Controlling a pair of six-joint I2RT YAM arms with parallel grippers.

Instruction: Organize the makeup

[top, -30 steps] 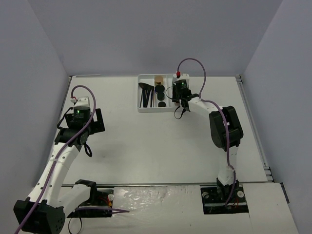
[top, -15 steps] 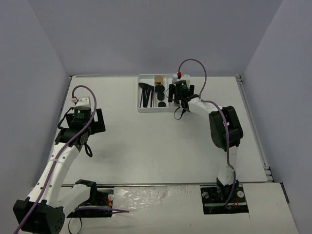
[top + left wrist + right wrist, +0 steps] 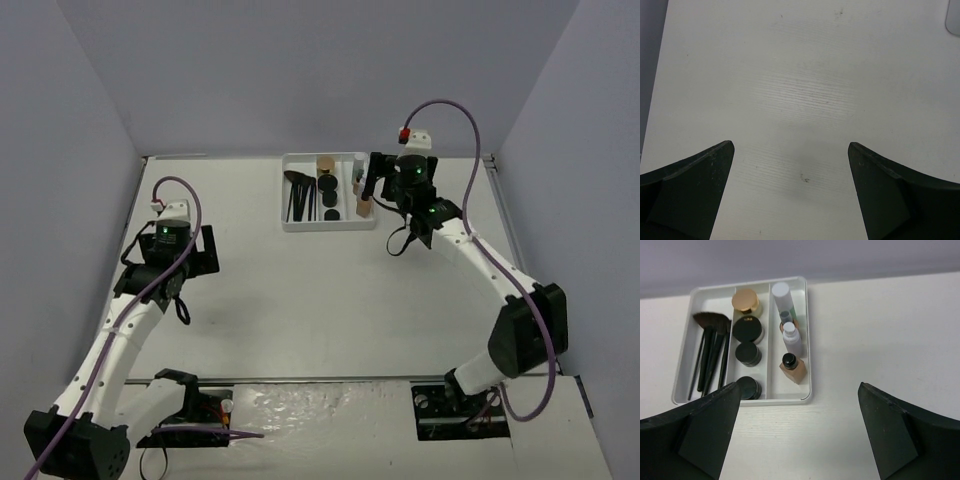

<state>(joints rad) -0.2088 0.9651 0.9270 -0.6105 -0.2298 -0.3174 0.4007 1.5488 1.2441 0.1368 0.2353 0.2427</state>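
My right gripper gaped, empty, near white three-compartment plastic tray: thin black brushes left, round gold-tan jar and black compacts middle, small bottles right. My left gripper gaped empty over white table.

Brushes, black compacts, gold jar and bottles lie grouped in tray compartments.

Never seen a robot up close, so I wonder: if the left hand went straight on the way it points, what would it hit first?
The white table; the wrist view shows nothing else ahead of the open left hand.
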